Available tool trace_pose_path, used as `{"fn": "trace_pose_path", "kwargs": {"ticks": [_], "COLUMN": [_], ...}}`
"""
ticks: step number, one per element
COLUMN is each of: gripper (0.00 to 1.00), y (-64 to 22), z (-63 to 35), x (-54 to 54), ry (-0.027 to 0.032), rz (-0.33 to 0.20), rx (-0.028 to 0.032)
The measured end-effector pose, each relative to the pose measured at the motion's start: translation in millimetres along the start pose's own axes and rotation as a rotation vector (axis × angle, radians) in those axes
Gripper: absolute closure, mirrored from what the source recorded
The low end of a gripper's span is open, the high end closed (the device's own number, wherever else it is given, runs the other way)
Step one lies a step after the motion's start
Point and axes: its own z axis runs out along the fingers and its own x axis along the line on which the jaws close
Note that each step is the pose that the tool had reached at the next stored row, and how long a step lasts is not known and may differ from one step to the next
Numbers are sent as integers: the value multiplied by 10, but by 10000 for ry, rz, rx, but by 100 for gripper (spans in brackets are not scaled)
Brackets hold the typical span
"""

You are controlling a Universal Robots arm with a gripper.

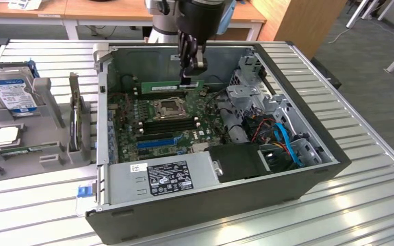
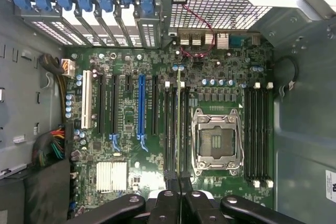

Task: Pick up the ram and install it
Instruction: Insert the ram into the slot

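Fingers (image 1: 186, 64): closed on the ram (image 1: 168, 88), which hangs just below them.
Long axis: parallel to the black slots (image 2: 170, 129) beside the socket (image 2: 216, 140), over them.

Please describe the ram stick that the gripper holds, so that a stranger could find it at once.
Find the open computer case on the slatted table. Over its green motherboard hangs the gripper. The ram is the thin green stick clamped in it, raised above the dark slots, not seated.
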Motion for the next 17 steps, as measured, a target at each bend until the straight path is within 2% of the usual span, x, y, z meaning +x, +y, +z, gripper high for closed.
{"fn": "trace_pose_path", "kwargs": {"ticks": [17], "gripper": [88], "y": [-9], "z": [179], "x": [5], "ry": [-1], "rz": [0], "rx": [0]}}
